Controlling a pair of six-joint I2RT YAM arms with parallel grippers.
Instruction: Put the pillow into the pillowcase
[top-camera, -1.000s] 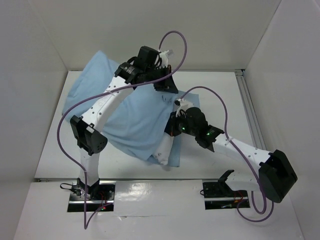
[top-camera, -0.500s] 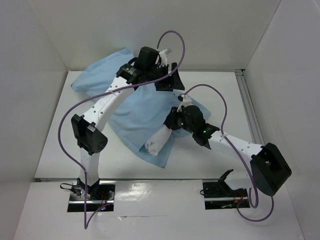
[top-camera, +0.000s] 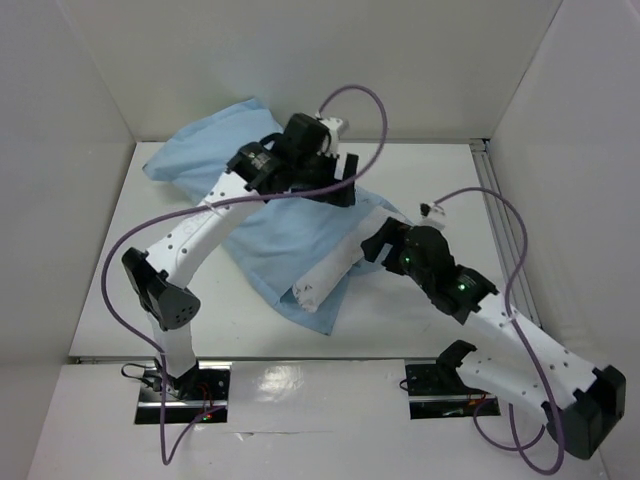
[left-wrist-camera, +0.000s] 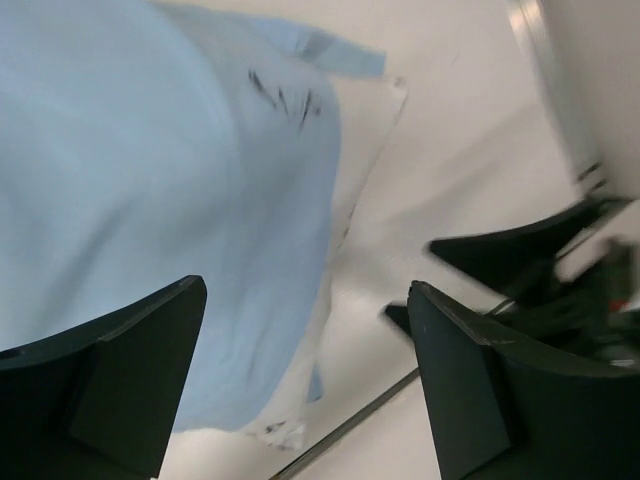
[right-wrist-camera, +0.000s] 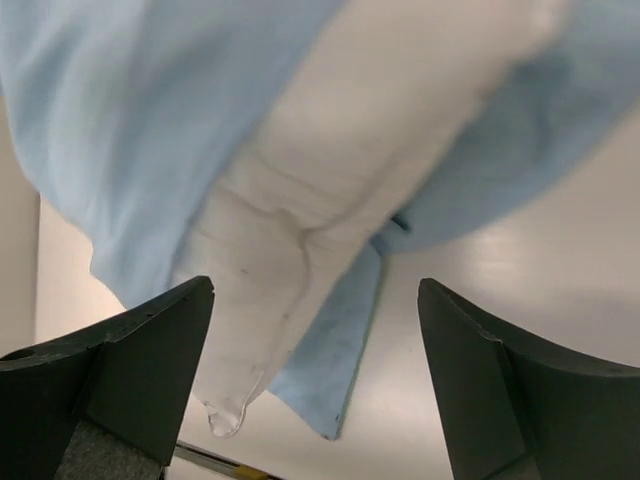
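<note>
Pillow (top-camera: 325, 280) end pokes from the pillowcase (top-camera: 255, 230) at eight o'clock of the right gripper (top-camera: 371, 244), the nearer one; it and the left gripper (top-camera: 345, 181) both gape, empty.

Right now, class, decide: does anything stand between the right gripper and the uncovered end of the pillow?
Nothing visible does. The right gripper, jaws open, hangs just beside the white end of the pillow, which sticks out of the pillowcase. Its wrist view shows that end straight ahead, unblocked.
</note>
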